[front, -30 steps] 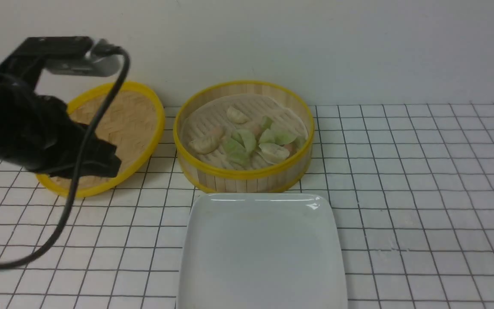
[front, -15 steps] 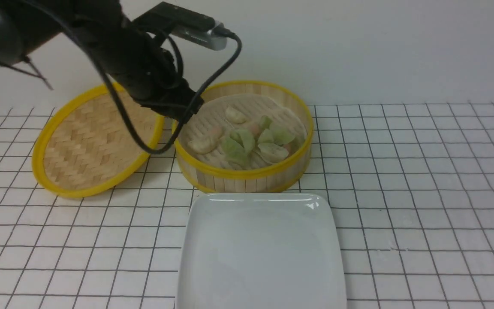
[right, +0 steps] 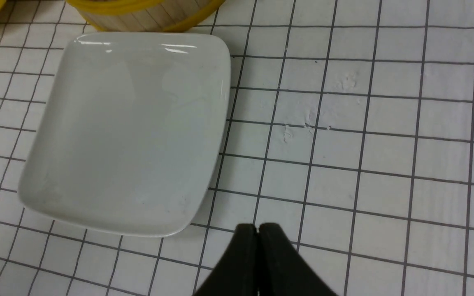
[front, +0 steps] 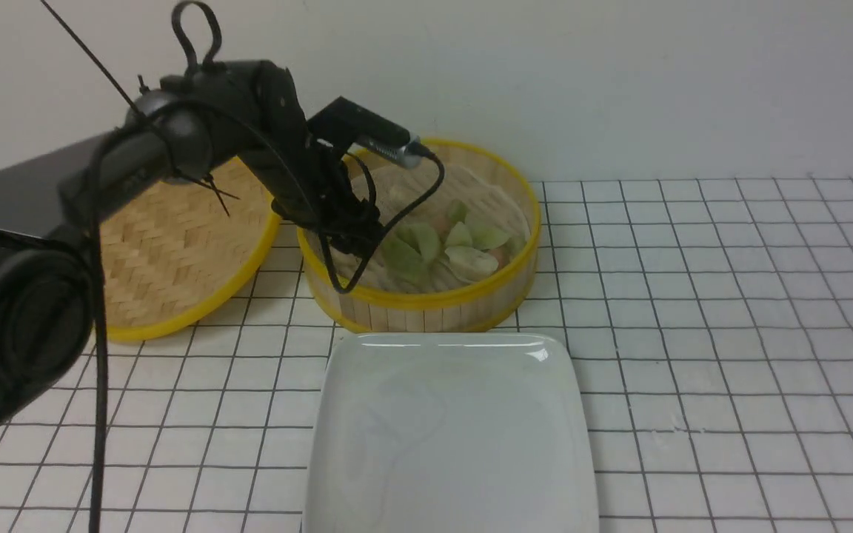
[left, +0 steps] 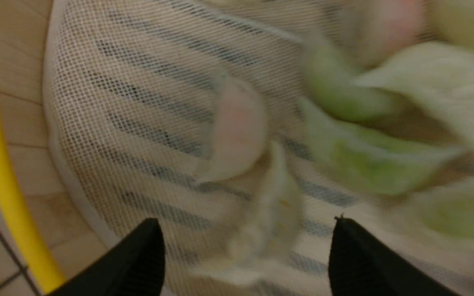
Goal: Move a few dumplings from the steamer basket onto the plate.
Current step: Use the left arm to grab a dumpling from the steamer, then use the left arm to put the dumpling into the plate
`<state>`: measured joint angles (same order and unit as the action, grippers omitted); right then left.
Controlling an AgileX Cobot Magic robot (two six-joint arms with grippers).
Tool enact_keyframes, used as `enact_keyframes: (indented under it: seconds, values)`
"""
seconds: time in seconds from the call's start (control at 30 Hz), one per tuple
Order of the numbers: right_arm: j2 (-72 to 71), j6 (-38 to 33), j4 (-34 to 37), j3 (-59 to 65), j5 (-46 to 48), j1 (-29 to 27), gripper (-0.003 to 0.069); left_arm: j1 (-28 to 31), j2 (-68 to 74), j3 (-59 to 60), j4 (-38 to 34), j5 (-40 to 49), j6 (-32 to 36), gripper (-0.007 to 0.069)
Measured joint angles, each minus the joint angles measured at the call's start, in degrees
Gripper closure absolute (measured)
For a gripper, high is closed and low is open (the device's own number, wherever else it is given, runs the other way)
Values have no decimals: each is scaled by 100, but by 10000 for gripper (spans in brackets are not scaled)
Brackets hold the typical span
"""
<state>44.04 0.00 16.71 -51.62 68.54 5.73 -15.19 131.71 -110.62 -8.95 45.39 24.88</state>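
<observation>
Obs: left fingers (left: 138,263) spread wide, gripping nothing, lowered into the left side of the steamer basket (front: 426,302) over a pale dumpling (wrist view blurred, contact unclear). All dumplings (front: 430,244) lie in the basket, the green ones centre-right, some beige ones at the left and back. The plate (front: 449,444) sits just near of the basket. Flat lid (front: 175,252) at left. The right fingers (right: 245,263) are pressed together, empty, above the bench (right: 385,144) right of the plate.
</observation>
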Motion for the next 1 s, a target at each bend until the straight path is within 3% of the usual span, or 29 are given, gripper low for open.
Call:
enact_keyframes:
  seconds: [0.2, 0.33, 0.4, 0.6, 0.83, 1.0]
  values:
    - [0, 0, -96, 0, -7, 0, 673, -37, 190, -25, 126, -330, 51, 160]
    - [0, 0, -127, 0, -26, 0, 673, -37, 220, -30, 126, -211, 7, 312]
    - [0, 0, -127, 0, -26, 0, 673, -43, 213, -42, 127, -70, -110, 459]
    - [0, 0, -127, 0, -26, 0, 673, -124, -96, -20, 187, 409, -211, 459]
    - [0, 0, -127, 0, -26, 0, 673, -129, -1384, -25, 186, 992, -424, 459]
    - [0, 0, -127, 0, -26, 0, 673, -129, -2301, -30, -365, 2148, -510, 459]
